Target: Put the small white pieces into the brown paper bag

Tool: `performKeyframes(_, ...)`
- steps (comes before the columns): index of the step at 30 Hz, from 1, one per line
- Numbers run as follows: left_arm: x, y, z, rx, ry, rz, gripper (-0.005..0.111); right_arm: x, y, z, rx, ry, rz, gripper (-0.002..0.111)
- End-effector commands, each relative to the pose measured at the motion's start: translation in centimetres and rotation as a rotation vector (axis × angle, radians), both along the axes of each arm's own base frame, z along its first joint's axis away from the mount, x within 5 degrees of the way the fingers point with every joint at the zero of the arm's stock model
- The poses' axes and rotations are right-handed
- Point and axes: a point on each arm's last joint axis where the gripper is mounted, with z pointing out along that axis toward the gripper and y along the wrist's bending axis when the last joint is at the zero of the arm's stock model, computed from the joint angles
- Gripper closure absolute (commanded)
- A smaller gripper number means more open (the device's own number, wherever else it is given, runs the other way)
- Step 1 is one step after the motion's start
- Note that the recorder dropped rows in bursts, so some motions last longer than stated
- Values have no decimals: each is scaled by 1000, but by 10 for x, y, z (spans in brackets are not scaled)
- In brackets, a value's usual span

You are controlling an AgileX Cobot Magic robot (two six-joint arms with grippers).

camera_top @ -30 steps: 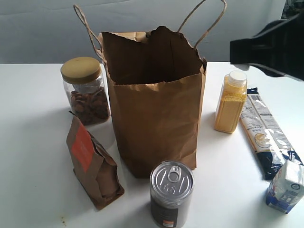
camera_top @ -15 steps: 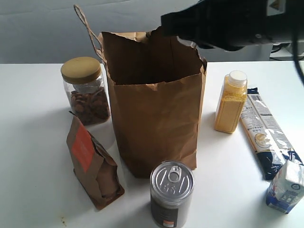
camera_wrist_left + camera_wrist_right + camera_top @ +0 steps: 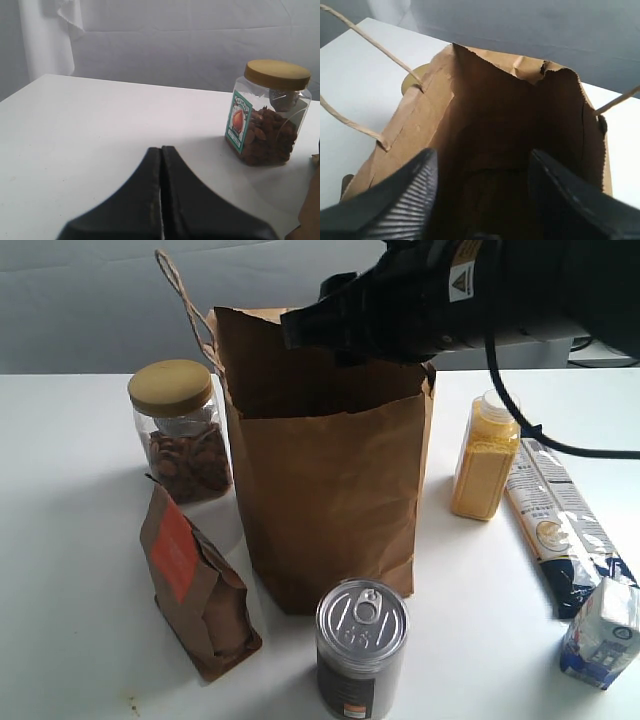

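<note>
The tall brown paper bag [image 3: 330,500] stands mid-table, its torn top open. My right gripper [image 3: 308,326] reaches in from the right and hovers over the bag's mouth. In the right wrist view that gripper [image 3: 482,160] is open, its ribbed fingers [image 3: 407,195] spread above the bag's [image 3: 435,115] dark inside, with nothing between them. No small white pieces show in any view; the bag's bottom is too dark to read. My left gripper [image 3: 161,150] is shut on nothing, held well above bare white table, and does not appear in the exterior view.
A nut jar with a tan lid [image 3: 180,430] [image 3: 267,115] stands left of the bag. In front are a small brown pouch with an orange label [image 3: 195,585] and a tin can [image 3: 360,635]. To the right: a yellow bottle [image 3: 485,455], a long packet [image 3: 560,525], a white-and-blue carton [image 3: 603,630].
The right arm has swung in from the far right edge, moving left until its gripper sits over the bag's open top. Nothing on the table has shifted.
</note>
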Motion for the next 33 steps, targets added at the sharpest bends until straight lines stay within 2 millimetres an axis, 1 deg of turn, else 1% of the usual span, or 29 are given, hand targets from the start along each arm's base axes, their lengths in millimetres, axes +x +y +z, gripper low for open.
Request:
performKeyframes(1, 0, -1, -1, -13, -3, -8, 107, 0, 1, 3, 9, -15, 10, 49)
performKeyframes(3, 0, -1, -1, -13, -3, -8, 107, -1, 0, 3, 7, -14, 9, 51)
performKeyframes(6, 0, -1, -1, -13, -3, -8, 107, -6, -7, 10, 2, 8, 0, 55)
performKeyframes(9, 0, -1, -1, -13, -3, -8, 107, -15, -20, 24, 28, 37, -23, 64)
performKeyframes(13, 0, -1, -1, -13, -3, -8, 107, -26, -45, 43, 41, 47, -102, 88)
performKeyframes(16, 0, -1, -1, -13, -3, -8, 107, -31, -61, 48, 27, 18, -124, 105)
performKeyframes(17, 0, -1, -1, -13, -3, -8, 107, -31, -66, 47, 28, 15, -132, 108)
performKeyframes(20, 0, -1, -1, -13, -3, -8, 107, -31, -82, 40, 24, 14, -169, 108)
performKeyframes(26, 0, -1, -1, -13, -3, -8, 107, -31, -116, 18, 37, -11, -229, 108)
performKeyframes(33, 0, -1, -1, -13, -3, -8, 107, -32, -154, -11, 25, -96, -285, 108)
